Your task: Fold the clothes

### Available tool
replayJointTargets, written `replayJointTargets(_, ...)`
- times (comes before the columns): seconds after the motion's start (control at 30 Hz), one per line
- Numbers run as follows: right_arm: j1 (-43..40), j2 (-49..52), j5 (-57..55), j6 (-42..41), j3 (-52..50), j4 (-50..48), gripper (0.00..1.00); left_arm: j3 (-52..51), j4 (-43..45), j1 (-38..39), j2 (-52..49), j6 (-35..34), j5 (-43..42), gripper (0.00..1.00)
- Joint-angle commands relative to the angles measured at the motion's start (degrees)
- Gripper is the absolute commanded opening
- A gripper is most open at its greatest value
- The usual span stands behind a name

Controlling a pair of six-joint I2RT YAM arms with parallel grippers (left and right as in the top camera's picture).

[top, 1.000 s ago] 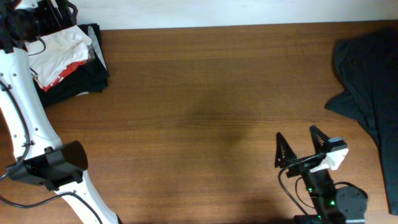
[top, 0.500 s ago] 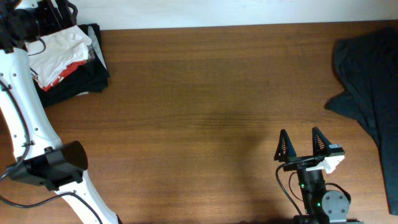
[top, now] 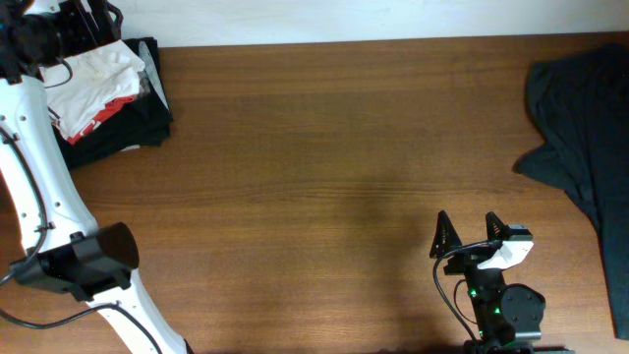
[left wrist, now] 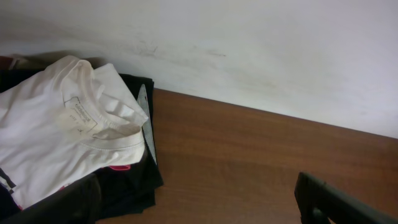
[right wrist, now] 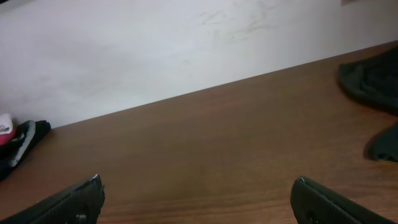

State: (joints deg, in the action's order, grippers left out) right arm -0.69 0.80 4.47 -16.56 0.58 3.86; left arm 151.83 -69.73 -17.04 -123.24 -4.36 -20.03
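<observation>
A folded stack of clothes lies at the table's far left: a white shirt point(top: 93, 71) on top, a red garment point(top: 106, 111) under it and a black one point(top: 133, 126) at the bottom. In the left wrist view the white shirt point(left wrist: 56, 130) lies on the black garment point(left wrist: 130, 183). My left gripper point(left wrist: 199, 208) is open and empty beside the stack. A dark slate garment point(top: 580, 128) lies crumpled at the far right, also in the right wrist view point(right wrist: 373, 78). My right gripper point(top: 466, 228) is open and empty near the front edge, over bare wood point(right wrist: 199, 199).
The brown wooden table point(top: 334, 147) runs to a white wall point(right wrist: 155, 50) at the back. My white left arm point(top: 39, 187) stands along the left edge. The stack shows at the left edge of the right wrist view point(right wrist: 18, 146).
My right gripper has drawn back slightly toward the front edge and turned a little, still open. The left arm and the clothes have not moved.
</observation>
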Motion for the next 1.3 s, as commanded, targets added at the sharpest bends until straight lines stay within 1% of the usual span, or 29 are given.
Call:
replayJointTargets(0.0, 0.3, 0.3, -0.7, -0.2, -0.3, 0.5, 0.99, 0.0, 0.0, 0.1, -0.1, -0.1, -0.6, 0.99)
replayJointTargets(0.23, 0.3, 6.0, -0.7, -0.2, -0.3, 0.3, 0.99, 0.0, 0.0, 0.1, -0.1, -0.2, -0.6, 0.99)
replayJointTargets(0.6, 0.3, 6.8, -0.7, -0.2, -0.3, 0.3, 0.99, -0.2, -0.1, 0.1, -0.7, -0.1, -0.5, 0.99)
replayJointTargets(0.67, 0.3, 6.8, -0.7, -0.2, -0.3, 0.3, 0.99, -2.0, -0.2, 0.9, 1.6, -0.1, -0.5, 0.99)
replayJointTargets(0.73, 0.3, 6.8, -0.7, -0.2, -0.3, 0.3, 0.99, -10.1, -0.2, 2.2, 7.6, -0.2, -0.5, 0.99)
replayJointTargets(0.77, 0.3, 6.8, -0.7, -0.2, -0.3, 0.3, 0.99, -15.8, -0.2, 3.1, 11.4, -0.1, -0.5, 0.99)
replayJointTargets(0.8, 0.3, 6.8, -0.7, -0.2, -0.3, 0.3, 0.99, -25.0, -0.2, 4.9, 16.7, -0.1, -0.5, 0.99)
replayJointTargets(0.87, 0.3, 6.8, -0.7, -0.2, -0.3, 0.3, 0.99, -37.3, -0.2, 7.7, 23.8, -0.1, -0.5, 0.99)
replayJointTargets(0.9, 0.3, 6.8, -0.7, -0.2, -0.3, 0.3, 0.99, -45.2, -0.2, 10.1, 28.6, -0.1, -0.5, 0.99)
replayJointTargets(0.93, 0.3, 6.8, -0.7, -0.2, -0.3, 0.3, 0.99, -50.5, -0.2, 12.1, 31.9, -0.1, -0.5, 0.99)
replayJointTargets(0.97, 0.3, 6.8, -0.7, -0.2, -0.3, 0.3, 0.99, -58.0, -0.2, 15.3, 36.9, -0.1, -0.5, 0.99)
replayJointTargets(1.07, 0.3, 6.8, -0.7, -0.2, -0.3, 0.3, 0.99, -70.1, -0.7, 20.5, 45.5, -0.1, -0.3, 0.99)
replayJointTargets(1.1, 0.3, 6.8, -0.7, -0.2, -0.3, 0.3, 0.99, -75.6, -0.7, 22.0, 50.1, -0.1, -0.1, 0.99)
replayJointTargets(1.13, 0.3, 6.8, -0.7, -0.2, -0.3, 0.3, 0.99, -79.1, 0.6, 22.4, 53.1, -0.1, -0.1, 0.99)
replayJointTargets(1.17, 0.3, 6.8, -0.7, -0.2, -0.3, 0.3, 0.99, -82.9, 3.8, 22.4, 56.5, -0.1, 0.3, 0.99)
replayJointTargets(1.2, 0.3, 6.8, -0.7, -0.2, -0.3, 0.3, 0.99, -87.3, 9.0, 22.1, 60.6, -0.1, 1.8, 0.99)
replayJointTargets(1.23, 0.3, 6.8, -0.7, -0.2, -0.3, 0.3, 0.99, -91.9, 15.5, 22.1, 64.7, -0.1, 2.9, 0.99)
replayJointTargets(1.27, 0.3, 6.8, -0.7, -0.2, -0.3, 0.3, 0.99, -99.1, 24.7, 22.1, 70.7, -0.1, 3.5, 0.99)
